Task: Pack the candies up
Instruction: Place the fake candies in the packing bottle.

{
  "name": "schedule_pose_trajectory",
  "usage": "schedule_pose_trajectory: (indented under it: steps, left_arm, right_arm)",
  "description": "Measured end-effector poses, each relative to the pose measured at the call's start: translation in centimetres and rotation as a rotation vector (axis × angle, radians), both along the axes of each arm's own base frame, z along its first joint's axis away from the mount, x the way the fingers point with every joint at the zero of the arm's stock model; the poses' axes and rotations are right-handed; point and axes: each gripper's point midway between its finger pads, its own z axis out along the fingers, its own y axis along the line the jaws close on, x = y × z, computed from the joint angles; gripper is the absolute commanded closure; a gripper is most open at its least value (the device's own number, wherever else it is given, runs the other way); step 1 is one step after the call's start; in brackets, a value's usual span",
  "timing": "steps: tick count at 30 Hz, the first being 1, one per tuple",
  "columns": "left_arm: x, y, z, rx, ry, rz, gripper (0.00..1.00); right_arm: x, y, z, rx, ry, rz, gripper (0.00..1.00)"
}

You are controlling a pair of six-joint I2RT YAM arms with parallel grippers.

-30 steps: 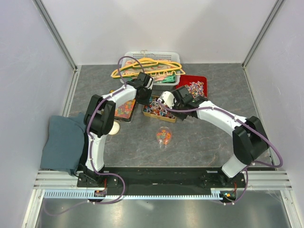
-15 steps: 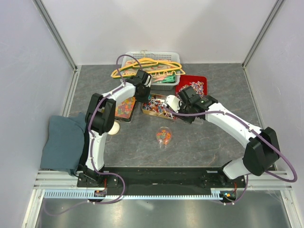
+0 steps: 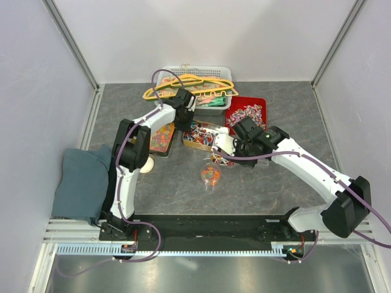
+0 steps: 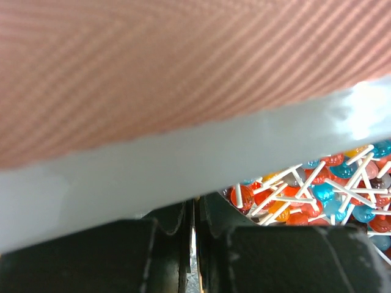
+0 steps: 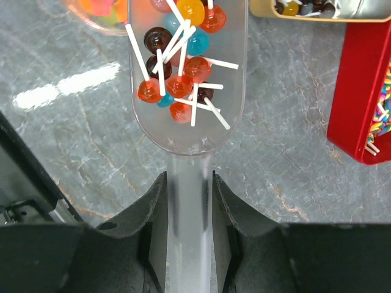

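Note:
My right gripper (image 5: 189,177) is shut on the handle of a clear scoop (image 5: 188,91) that holds several lollipops (image 5: 180,85). In the top view the scoop (image 3: 215,160) hovers near a small clear cup of gummies (image 3: 211,176), whose edge also shows in the right wrist view (image 5: 98,9). My left gripper (image 3: 185,108) is at the far left corner of the gold tin of lollipops (image 3: 204,135). Its jaws (image 4: 194,210) are closed on the tin's thin rim. Gummies fill an orange tray (image 3: 160,139). Wrapped pieces fill a red tray (image 3: 247,113).
A white basket of hangers (image 3: 195,85) stands at the back. A grey cloth (image 3: 79,183) lies at the left edge and a small white ball (image 3: 148,163) lies beside the left arm. The red tray's wall (image 5: 366,91) is right of the scoop.
My right arm has swung from the gold tin toward the near side, carrying the loaded scoop toward the clear cup. The tin has shifted slightly; my left gripper has stayed at its corner.

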Motion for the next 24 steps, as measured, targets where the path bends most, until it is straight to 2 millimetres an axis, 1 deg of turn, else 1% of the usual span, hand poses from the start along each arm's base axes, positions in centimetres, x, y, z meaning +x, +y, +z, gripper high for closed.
schedule_pose_trajectory:
  steps: [4,8,12,16,20,24]
  left_arm:
    - [0.4,0.0,0.0,0.006,-0.003,-0.014,0.85]
    - [0.6,0.0,-0.1,0.005,-0.004,-0.022,0.77]
    - [0.9,0.0,-0.1,-0.001,-0.007,-0.023,0.74]
    - [1.0,-0.1,-0.1,-0.004,-0.008,-0.025,0.66]
    - [0.9,-0.3,0.0,-0.011,-0.006,-0.029,0.62]
    - [0.9,-0.4,0.0,-0.016,-0.004,-0.033,0.61]
  right_arm:
    - [-1.0,0.3,0.1,-0.008,0.003,0.040,1.00]
    - [-1.9,0.2,-0.4,-0.033,0.017,0.068,1.00]
    - [-2.2,-0.3,-0.8,-0.065,0.022,0.075,1.00]
    - [-2.3,-1.0,-0.9,-0.102,0.022,0.079,1.00]
    - [-2.5,-1.4,-1.0,-0.137,0.018,0.095,1.00]
    - [-2.7,-1.5,-1.3,-0.169,0.027,0.112,1.00]
